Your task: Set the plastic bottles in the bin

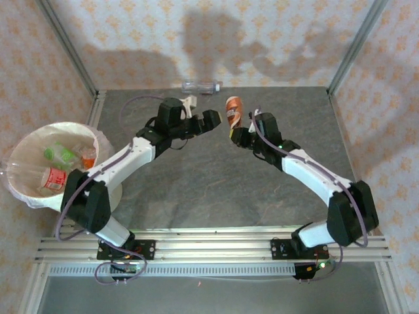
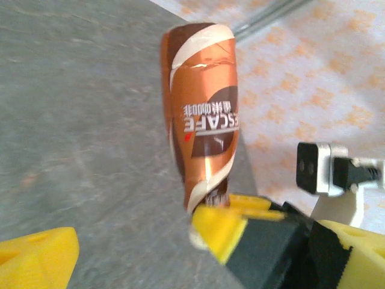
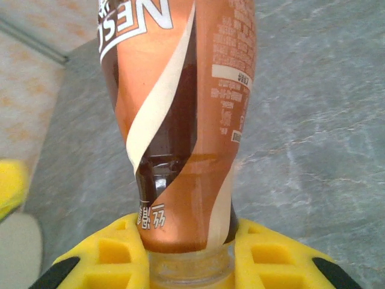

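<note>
Main risk: the brown-labelled bottle (image 1: 234, 109) is pinched only at its neck, w/ the whole body sticking out past the fingers. It can swivel or slip if the arm swings fast or the other arm nudges it. The bin (image 1: 29, 160) sits off the left edge of the tabletop (image 1: 216, 190), on the left arm's side, so I judge a hand-over is the step in hand (the right arm prob. can't reach that far). If so, the right letting go before the left has closed on the body means the bottle drops near the far-centre of the tabletop and rolls. The two end effectors are also v. close, just apart, so a misjudged approach could knock fingers together or push the bottle askew. A slick shrink-wrap label won't help the grip either.

Right end effector (image 1: 237, 134): closed narrow on the bottle's neck. In the right wrist view its yellow fingers (image 3: 114, 256) sit either side of the clear neck just below the label, touching it. The bottle is held off the tabletop, near the middle of the far edge.

Left end effector (image 1: 211, 120): jaws fully wide, holding nothing, facing the bottle from the left. Neither fingertip touches the bottle.

Elsewhere: a clear bottle (image 1: 201, 86) lies on its side at the far edge, not yet binned. Approx. three bottles (image 1: 57, 154) lie in the bin.
</note>
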